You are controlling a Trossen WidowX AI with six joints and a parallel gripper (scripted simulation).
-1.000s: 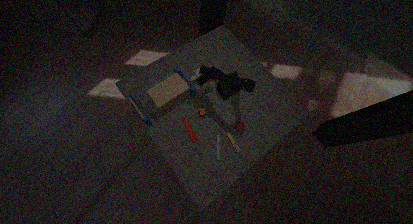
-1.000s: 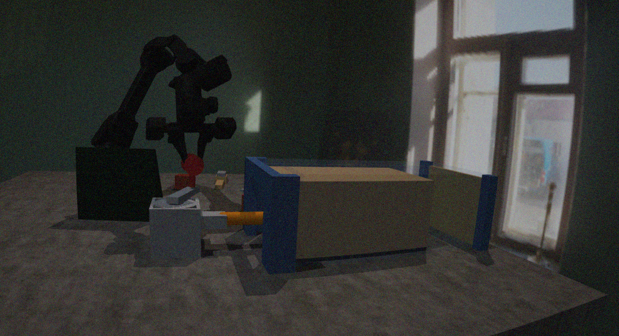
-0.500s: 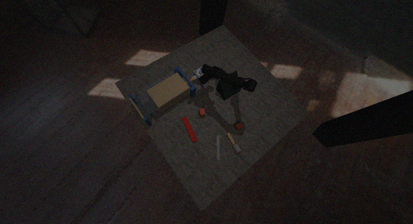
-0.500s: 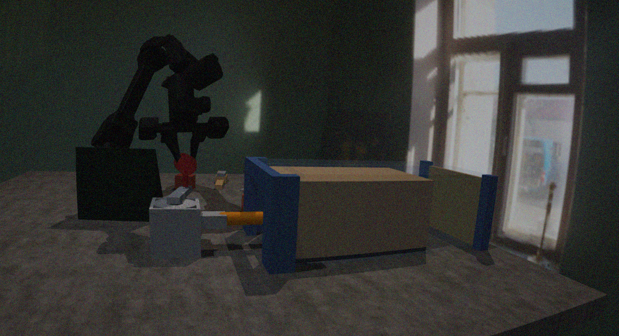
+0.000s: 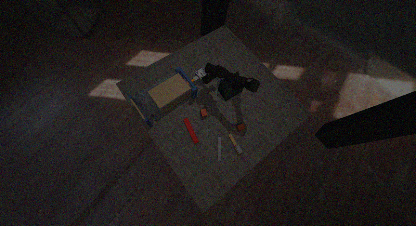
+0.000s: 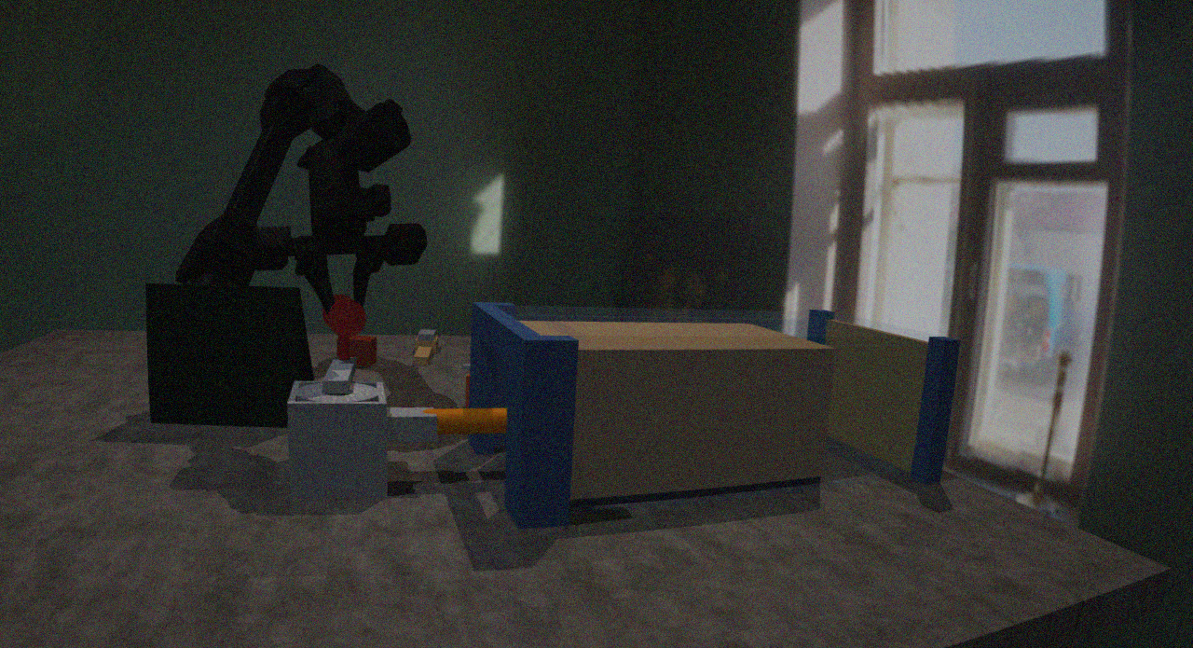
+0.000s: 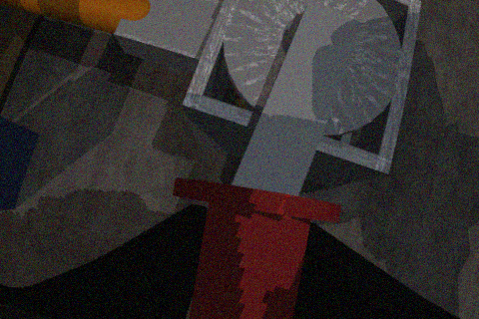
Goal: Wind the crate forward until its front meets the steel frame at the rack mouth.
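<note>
My gripper (image 6: 346, 306) (image 7: 249, 230) is shut on the red grip of the winch handle (image 6: 338, 377) (image 7: 279, 150). Its grey arm lies across the top of the winch (image 5: 199, 72) (image 6: 337, 452) (image 7: 249, 60) in the wrist view; the key is hidden beneath it. An orange strap piece (image 6: 471, 420) (image 7: 115, 7) runs from the winch toward the blue steel frame (image 5: 186, 77) (image 6: 541, 444). The tan crate (image 5: 170, 90) (image 6: 700, 419) sits level behind the frame, its front close to it. Whether they touch is hidden.
A red block (image 5: 240, 126) (image 6: 363, 351), another red block (image 5: 203, 113), a red bar (image 5: 190, 130), a grey bar (image 5: 219, 149) and a wooden-handled tool (image 5: 232, 139) (image 6: 426, 348) lie on the bench. A back panel (image 5: 137, 108) (image 6: 875, 393) stands beyond the crate.
</note>
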